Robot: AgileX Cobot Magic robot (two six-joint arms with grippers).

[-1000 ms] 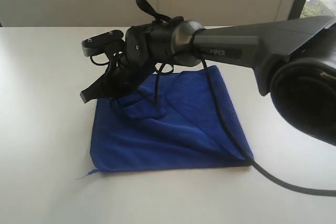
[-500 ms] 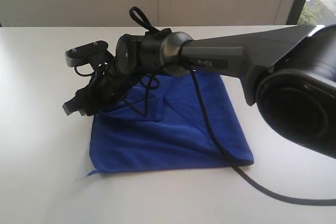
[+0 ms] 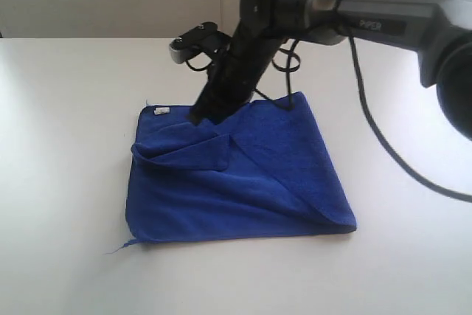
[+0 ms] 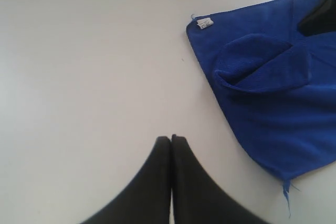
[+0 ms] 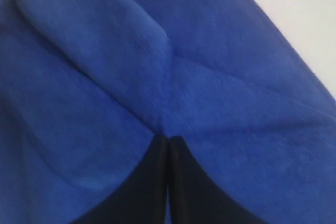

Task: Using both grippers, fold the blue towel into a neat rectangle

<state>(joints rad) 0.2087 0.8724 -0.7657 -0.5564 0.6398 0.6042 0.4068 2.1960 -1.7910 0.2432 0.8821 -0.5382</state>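
Right hand (image 3: 199,116) swung up, rightward; jaws pressed together over blue towel (image 3: 251,182). Left hand (image 4: 171,139) pinched closed over table (image 4: 79,66).

In the exterior view the right arm (image 3: 398,23) is running out past the right edge, and its cable (image 3: 383,145) is leaving the picture there too. The right gripper (image 3: 200,117) is covering part of the far edge of the blue towel (image 3: 243,182). Its tip is hanging well above the cloth.

In the left wrist view the right edge is cutting the towel off. The white tag (image 4: 204,23) is showing too small to read, and the left gripper (image 4: 171,138) is running off the bottom. In the right wrist view the cloth is looking blurred and is spilling past the picture's edges.
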